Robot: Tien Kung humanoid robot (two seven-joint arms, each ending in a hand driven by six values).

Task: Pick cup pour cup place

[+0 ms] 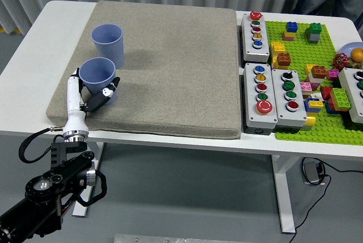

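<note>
Left hand (91,92), fingers wrapped around the near blue ribbed plastic cup (98,78), holds it upright over the grey fabric mat (170,67) on the white bench (34,67), with the second blue cup (108,43) just beyond at twelve o'clock.

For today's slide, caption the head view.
Left hand grips a blue cup near a second cup on the mat.

We see a white table (34,55) with a grey mat (170,61) covering its left and middle part. Right of the mat stand three grey button boxes (255,30), (261,95), (289,92). Toward the right edge lies a green baseplate (317,126) dotted with coloured bricks (313,32), with a fourth button box (356,95) at the edge.
</note>
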